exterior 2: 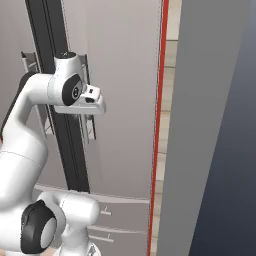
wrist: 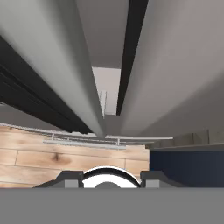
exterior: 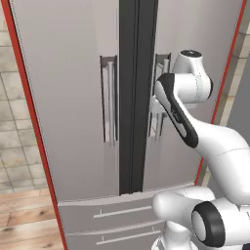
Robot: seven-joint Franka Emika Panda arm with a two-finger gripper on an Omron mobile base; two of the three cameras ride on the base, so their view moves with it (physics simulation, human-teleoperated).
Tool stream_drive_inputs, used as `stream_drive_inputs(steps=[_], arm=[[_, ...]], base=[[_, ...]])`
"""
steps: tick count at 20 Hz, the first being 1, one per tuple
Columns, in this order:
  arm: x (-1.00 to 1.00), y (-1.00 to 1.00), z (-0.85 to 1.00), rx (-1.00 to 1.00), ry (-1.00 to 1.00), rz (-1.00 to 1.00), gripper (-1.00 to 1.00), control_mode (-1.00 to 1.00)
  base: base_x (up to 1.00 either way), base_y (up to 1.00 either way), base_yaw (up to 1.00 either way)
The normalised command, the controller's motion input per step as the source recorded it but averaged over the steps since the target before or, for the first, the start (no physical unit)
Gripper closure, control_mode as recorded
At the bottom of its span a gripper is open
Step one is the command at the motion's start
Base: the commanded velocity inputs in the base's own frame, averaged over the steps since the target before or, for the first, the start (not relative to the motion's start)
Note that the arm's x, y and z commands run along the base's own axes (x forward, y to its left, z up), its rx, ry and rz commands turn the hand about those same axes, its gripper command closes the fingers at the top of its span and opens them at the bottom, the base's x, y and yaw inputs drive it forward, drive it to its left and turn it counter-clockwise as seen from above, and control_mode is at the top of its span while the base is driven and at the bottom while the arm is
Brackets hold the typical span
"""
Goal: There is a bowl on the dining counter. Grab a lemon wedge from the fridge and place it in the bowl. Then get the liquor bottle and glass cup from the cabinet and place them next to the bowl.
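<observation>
Silver-grey smooth fridge point(exterior: 73, 97), vertical bar handle point(wrist: 89, 87) beyond half-spread pincer point(wrist: 109, 178) tips

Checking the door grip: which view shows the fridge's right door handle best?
The hand view: the right door handle runs large down the frame. In the left base view the arm covers most of it; the right base view shows a sliver behind the hand.

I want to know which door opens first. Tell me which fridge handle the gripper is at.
The right door's handle, right of the dark centre gap; the gripper is against it. The left handle stands free.
</observation>
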Motion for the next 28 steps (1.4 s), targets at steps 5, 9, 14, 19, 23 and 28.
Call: stream_drive_inputs(steps=[5,9,14,19,23,28], arm=[[0.00,0.00,0.00,0.00,0.00,0.00,-1.00,1.00],[0.00,0.00,0.00,0.00,0.00,0.00,-1.00,1.00],[0.00,0.00,0.00,0.00,0.00,0.00,-1.00,1.00],[0.00,0.00,0.00,0.00,0.00,0.00,-1.00,1.00],[-0.15,0.05,0.00,0.00,-0.01,0.00,-1.00,-1.00],[-0.26,-0.11,0.02,-0.01,-0.21,0.00,-1.00,-1.00]], base=[[-0.31,0.05,0.01],[-0.40,0.45,0.04],[-0.11,0.44,0.01],[0.00,0.24,0.00],[0.00,0.00,0.00],[0.00,0.00,0.00]])
